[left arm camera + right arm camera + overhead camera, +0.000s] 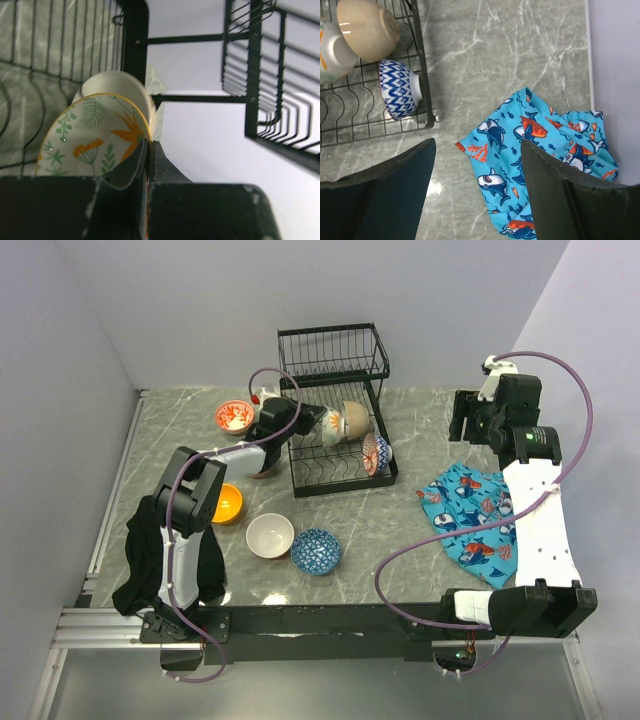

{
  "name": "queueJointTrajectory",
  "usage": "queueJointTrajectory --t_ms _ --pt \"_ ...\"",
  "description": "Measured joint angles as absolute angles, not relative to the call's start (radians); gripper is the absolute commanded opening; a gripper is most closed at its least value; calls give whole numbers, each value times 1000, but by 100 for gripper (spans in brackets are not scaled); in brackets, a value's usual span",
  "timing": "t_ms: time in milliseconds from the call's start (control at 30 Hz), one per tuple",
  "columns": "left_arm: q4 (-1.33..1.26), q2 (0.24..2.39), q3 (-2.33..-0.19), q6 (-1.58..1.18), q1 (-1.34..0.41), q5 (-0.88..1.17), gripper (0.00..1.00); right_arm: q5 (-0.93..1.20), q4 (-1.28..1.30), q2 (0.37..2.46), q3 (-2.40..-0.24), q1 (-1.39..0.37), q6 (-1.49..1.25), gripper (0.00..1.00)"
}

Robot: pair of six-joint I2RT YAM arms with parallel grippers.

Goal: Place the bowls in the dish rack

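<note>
So the left gripper [149, 150] is pinching the leafy white ceramic bowl [95, 140] inside the black wire dish rack [335, 350]. Next it needs to let go and back out. The right gripper [476, 150] is gaping wide, holding nothing.

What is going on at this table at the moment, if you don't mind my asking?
The left hand is shut on the rim of a leaf-patterned bowl, holding it in the lower tray of the dish rack beside a beige bowl. A zigzag bowl stands there too. On the table sit a red bowl, an orange bowl, a white bowl and a blue bowl. The right hand hangs open near the shark-print cloth.
</note>
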State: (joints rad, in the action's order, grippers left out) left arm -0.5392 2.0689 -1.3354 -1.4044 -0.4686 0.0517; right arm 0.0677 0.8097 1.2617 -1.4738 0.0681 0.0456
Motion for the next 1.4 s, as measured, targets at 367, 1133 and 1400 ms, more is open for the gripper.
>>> queueJointTrajectory --t_ms 367,1133,1400 --pt "-532 2109 -1414 -1400 -496 -14 1 37 809 1288 -1515 35 55 76" --pt "-460 2225 -1545 -1580 -515 -86 1 12 817 1330 -1537 -10 88 77" --pt "-400 2225 -1559 -1727 -514 -80 1 -10 818 1363 -1538 -53 96 77"
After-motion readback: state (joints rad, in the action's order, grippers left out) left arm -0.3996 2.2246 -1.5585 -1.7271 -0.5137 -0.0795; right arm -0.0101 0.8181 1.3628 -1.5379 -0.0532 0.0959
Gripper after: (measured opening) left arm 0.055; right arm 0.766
